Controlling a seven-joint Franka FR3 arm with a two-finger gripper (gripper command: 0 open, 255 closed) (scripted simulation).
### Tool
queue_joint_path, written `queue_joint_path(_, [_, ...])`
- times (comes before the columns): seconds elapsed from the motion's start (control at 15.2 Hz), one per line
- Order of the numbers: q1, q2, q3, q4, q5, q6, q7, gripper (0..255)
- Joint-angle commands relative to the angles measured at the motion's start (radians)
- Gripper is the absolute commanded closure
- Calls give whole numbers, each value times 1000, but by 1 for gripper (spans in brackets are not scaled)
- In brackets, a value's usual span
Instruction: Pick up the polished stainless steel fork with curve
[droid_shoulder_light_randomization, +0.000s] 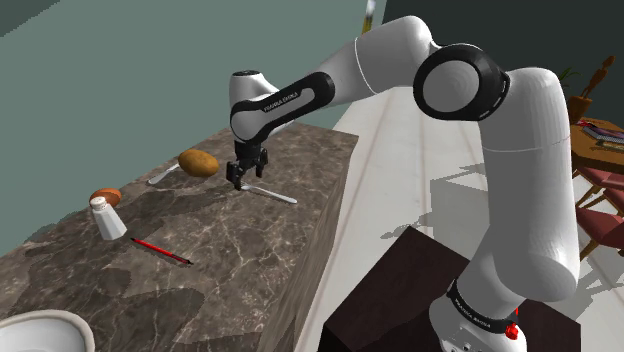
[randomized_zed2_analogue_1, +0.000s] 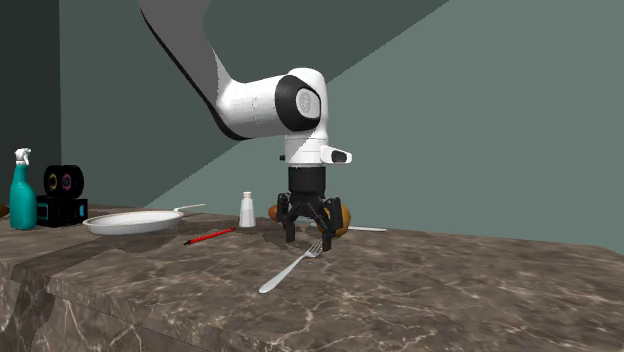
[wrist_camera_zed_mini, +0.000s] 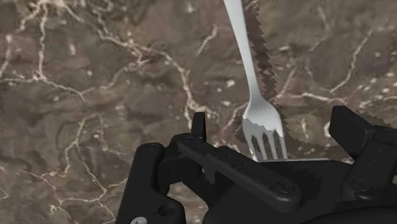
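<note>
White lettering on the dark forearm band (droid_shoulder_light_randomization: 285, 100), more on the base ring (droid_shoulder_light_randomization: 478, 312), neither legible

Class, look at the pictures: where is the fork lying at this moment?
In the shoulder view the fork lies flat on the dark marble counter near its right edge, tines under the open gripper, with the potato just to the left.

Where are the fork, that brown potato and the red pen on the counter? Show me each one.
Fork (randomized_zed2_analogue_1: 288, 270): second exterior view, middle of its handle.
Brown potato (droid_shoulder_light_randomization: 199, 162): shoulder view, middle of its body.
Red pen (droid_shoulder_light_randomization: 160, 251): shoulder view, middle of its shaft.
</note>
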Motion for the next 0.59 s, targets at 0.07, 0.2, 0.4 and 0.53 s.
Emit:
queue_joint_path(0.07, [1, 18, -2, -6, -3, 25, 1, 0])
queue_joint_path(0.2, [1, 18, -2, -5, -3, 24, 1, 255])
queue_joint_path(0.4, [1, 18, -2, -5, -3, 24, 0, 255])
queue_joint_path(0.53, [0, 18, -2, -7, -3, 26, 0, 255])
